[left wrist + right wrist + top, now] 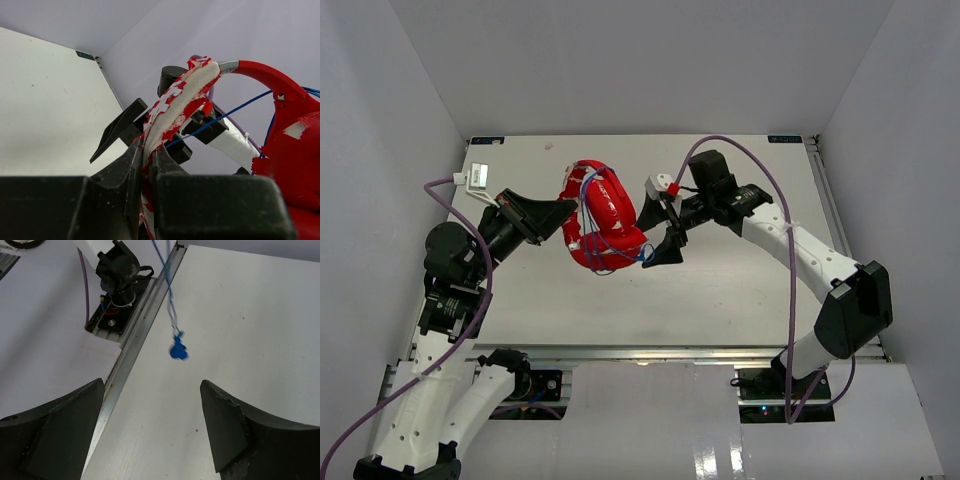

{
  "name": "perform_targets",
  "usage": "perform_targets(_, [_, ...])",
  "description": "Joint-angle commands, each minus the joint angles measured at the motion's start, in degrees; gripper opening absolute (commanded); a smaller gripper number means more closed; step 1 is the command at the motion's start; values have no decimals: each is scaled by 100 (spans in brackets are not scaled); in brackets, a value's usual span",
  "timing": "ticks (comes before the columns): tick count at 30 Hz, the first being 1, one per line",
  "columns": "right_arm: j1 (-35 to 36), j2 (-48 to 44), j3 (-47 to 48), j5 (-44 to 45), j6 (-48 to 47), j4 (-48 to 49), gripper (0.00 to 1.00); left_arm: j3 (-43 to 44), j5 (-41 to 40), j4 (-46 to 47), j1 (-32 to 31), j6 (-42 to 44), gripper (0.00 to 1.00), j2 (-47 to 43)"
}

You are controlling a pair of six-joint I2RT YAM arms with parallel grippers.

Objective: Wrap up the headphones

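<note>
Presently the left pincer (148,160) clamps the headphones (602,218) above the surface (740,290) by their crumbling pad (175,107); the right pincer (151,385) gapes empty. That pad may tear, or the dangling plug (177,350) swing away.

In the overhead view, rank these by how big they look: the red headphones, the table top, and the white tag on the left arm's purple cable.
Largest to smallest:
1. table top
2. red headphones
3. white tag
The headphones are held up, nearer the camera, but the order is clear anyway.

In the right wrist view the blue plug (177,350) is blurred mid-frame, its cord (165,290) cut off by the top edge.
</note>
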Motion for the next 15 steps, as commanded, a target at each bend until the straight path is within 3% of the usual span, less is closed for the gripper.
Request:
perform_targets(1, [208, -93, -137, 138, 1617, 1814, 84, 340, -174, 175, -24, -259, 0, -44])
perform_targets(7, [103, 394, 395, 856, 1911, 2126, 85, 421, -204, 145, -22, -272, 0, 15])
perform_targets(15, [24, 223, 56, 1020, 1689, 2121, 79, 521, -163, 179, -24, -258, 0, 173])
